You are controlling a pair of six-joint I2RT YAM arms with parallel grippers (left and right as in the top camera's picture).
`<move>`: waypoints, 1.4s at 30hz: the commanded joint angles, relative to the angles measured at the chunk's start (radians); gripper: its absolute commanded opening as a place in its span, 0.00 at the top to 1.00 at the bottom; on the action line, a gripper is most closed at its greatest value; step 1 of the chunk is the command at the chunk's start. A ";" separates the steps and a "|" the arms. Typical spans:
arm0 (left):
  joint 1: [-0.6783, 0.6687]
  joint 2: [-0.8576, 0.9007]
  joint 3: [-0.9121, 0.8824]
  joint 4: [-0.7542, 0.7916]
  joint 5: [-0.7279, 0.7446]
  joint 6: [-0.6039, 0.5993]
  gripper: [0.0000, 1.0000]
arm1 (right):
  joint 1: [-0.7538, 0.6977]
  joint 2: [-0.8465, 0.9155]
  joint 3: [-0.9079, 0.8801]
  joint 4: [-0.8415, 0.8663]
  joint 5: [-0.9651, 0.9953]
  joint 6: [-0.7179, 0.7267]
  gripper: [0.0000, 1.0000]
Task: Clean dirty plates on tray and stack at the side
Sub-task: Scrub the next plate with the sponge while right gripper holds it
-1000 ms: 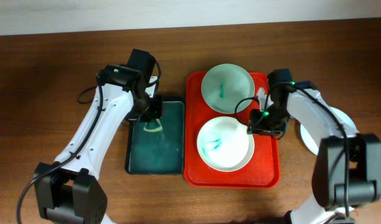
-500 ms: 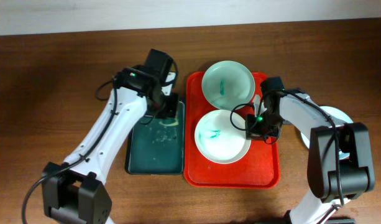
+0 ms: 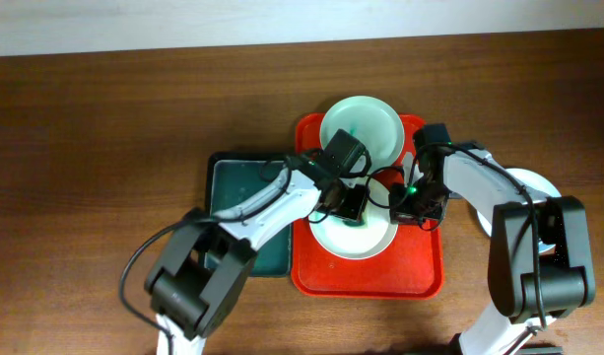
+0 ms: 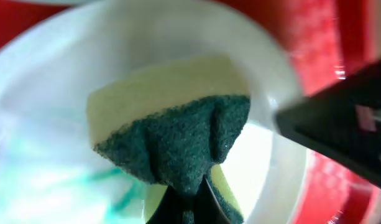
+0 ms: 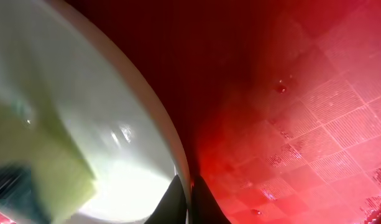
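Observation:
The red tray [image 3: 420,266] holds two plates. The mint green plate [image 3: 366,123] is at its far end, with a teal smear. The white plate [image 3: 366,242] is nearer, with a teal smear [image 4: 119,186] inside. My left gripper [image 3: 349,205] is shut on a yellow and green sponge [image 4: 178,124] and holds it down on the white plate [image 4: 47,93]. My right gripper [image 3: 405,202] is shut on the white plate's right rim [image 5: 178,162], one finger on each side. The pale blue plate [image 3: 530,183] lies on the table right of the tray, partly under my right arm.
A dark green tray [image 3: 233,212] lies left of the red tray, with my left arm crossing over it. The sponge shows at the left of the right wrist view [image 5: 41,162]. The wooden table [image 3: 85,148] extends to the left, and a pale wall runs along the far edge.
My left gripper has carried the sponge from the dark green tray rightward onto the white plate. My right gripper has stayed at the plate's right rim.

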 commanded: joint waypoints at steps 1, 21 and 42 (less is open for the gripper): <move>0.006 0.081 -0.008 -0.007 0.001 -0.019 1.00 | 0.006 0.001 -0.022 -0.012 0.058 0.008 0.95; -0.063 0.153 0.062 0.013 0.194 -0.045 1.00 | 0.006 0.001 -0.022 -0.019 0.058 -0.024 0.96; -0.008 0.153 0.165 -0.237 -0.074 -0.068 1.00 | 0.006 0.001 -0.022 -0.024 0.058 -0.035 0.96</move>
